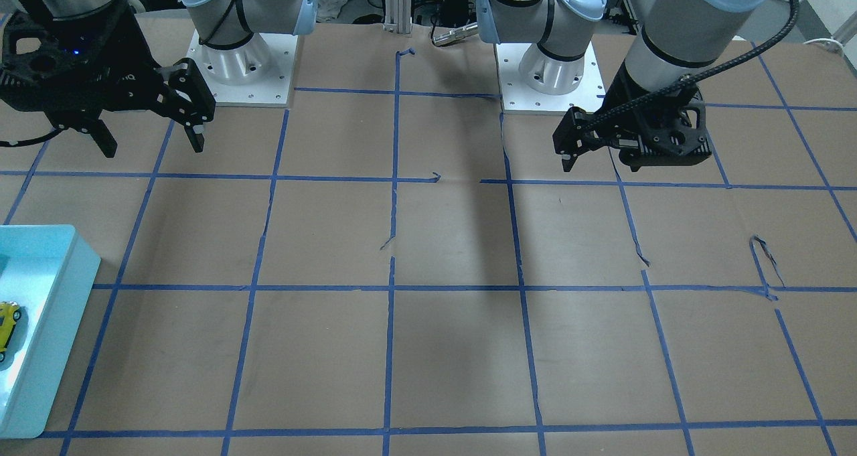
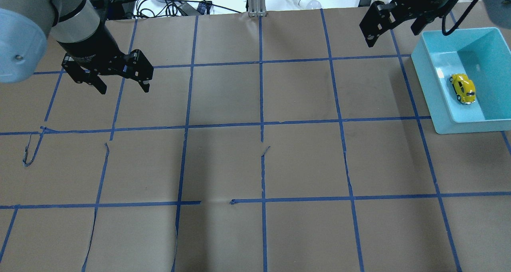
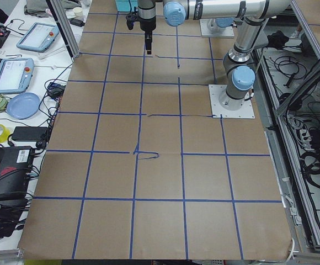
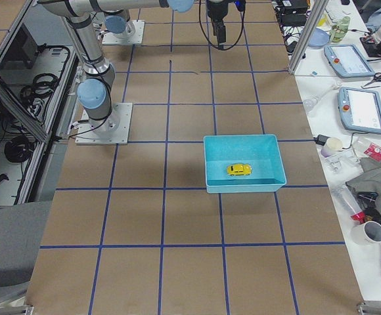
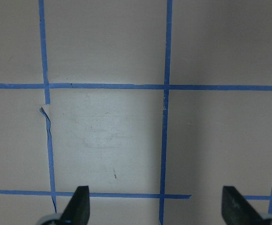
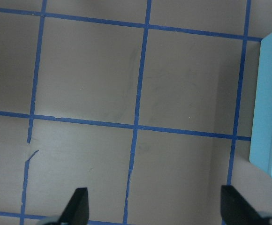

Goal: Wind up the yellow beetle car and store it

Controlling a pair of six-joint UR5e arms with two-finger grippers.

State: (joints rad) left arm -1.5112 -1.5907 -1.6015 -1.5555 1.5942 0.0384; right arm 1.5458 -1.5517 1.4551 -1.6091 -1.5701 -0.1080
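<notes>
Yellow beetle car lies in the teal bin, overhead view's right edge. Left claw and right claw hang spread, empty. Storing looks done; no further move seems needed.

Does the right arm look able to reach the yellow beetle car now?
Probably yes: the yellow beetle car lies alone in the open teal bin, the right gripper open nearby.

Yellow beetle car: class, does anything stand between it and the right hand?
Only the blue bin's wall: the yellow beetle car lies inside the open-topped bin, and the right hand hangs open outside it. Nothing covers it.
</notes>
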